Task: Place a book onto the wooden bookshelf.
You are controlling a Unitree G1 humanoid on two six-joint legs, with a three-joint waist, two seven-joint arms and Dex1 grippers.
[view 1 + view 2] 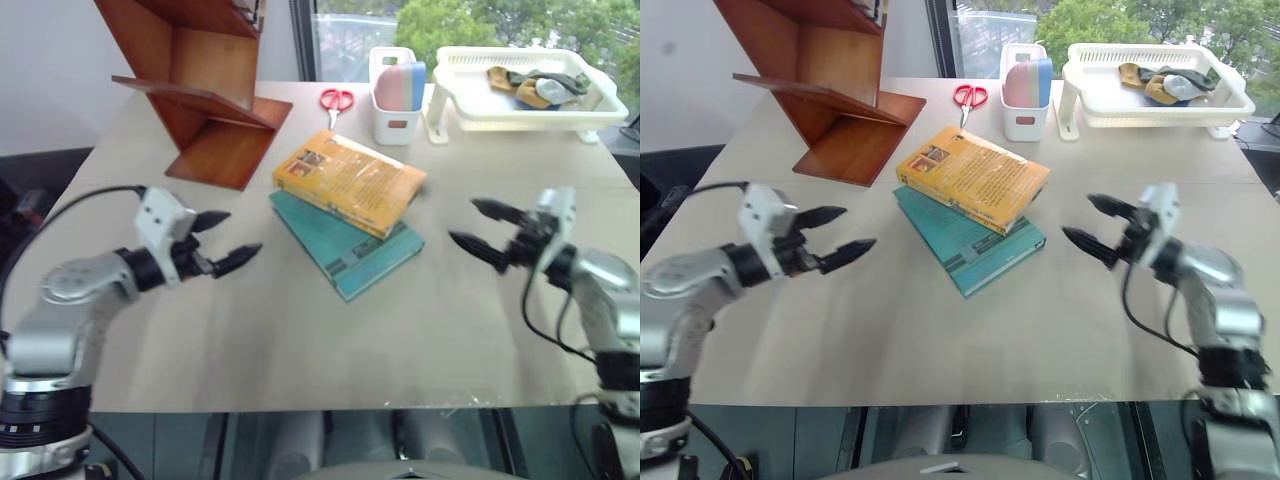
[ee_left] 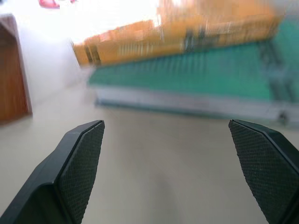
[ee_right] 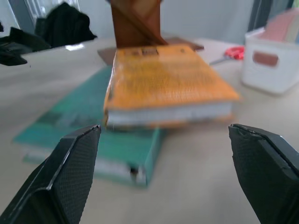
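Both pincers hover low over the near part of the desk [image 1: 300,340], one at either side of the stacked books: the left pincer [image 1: 228,240] and the right pincer [image 1: 478,228] each stand released, fingers spread wide with nothing between them, tips aimed inward at the stack.

Between them the book [image 1: 350,180], thick and yellow-orange, lies flat on top of a thinner teal book [image 1: 355,255], well apart from both pincers. Its long axis runs diagonally across the desk, from the far end nearest the wooden bookshelf [image 1: 205,100] down toward the right pincer's side, cover up.

The likely trouble is a squeeze set too low, catching the teal book as well or dragging it along. A glossy cover could also slip under a two-sided pinch, letting the heavy book twist and drop. Scissors [image 1: 337,100] lie near the path to the shelf.
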